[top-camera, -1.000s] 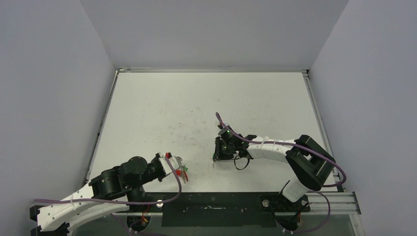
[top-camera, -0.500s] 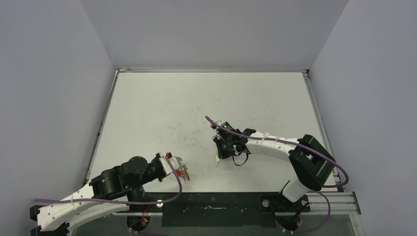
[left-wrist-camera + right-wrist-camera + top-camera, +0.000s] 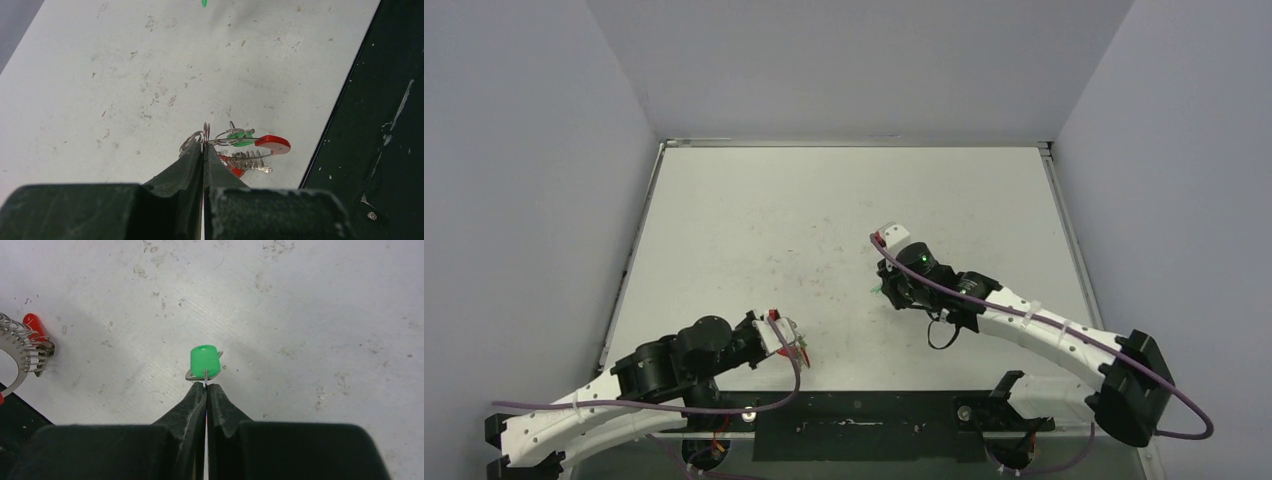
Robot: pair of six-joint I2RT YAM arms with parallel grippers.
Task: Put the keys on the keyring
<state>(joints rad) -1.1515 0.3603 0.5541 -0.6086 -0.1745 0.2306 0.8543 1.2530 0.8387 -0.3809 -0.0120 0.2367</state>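
Green-headed key (image 3: 204,360) is clamped by its metal edge in the closed right gripper (image 3: 206,387), at the centre of the overhead frame; it is clear of the white desk (image 3: 824,200). Left gripper (image 3: 203,147), lower left of that frame, is pinched tight on the keyring (image 3: 247,161). 1 other green key (image 3: 239,136) sits at its red sleeve (image 3: 274,143).
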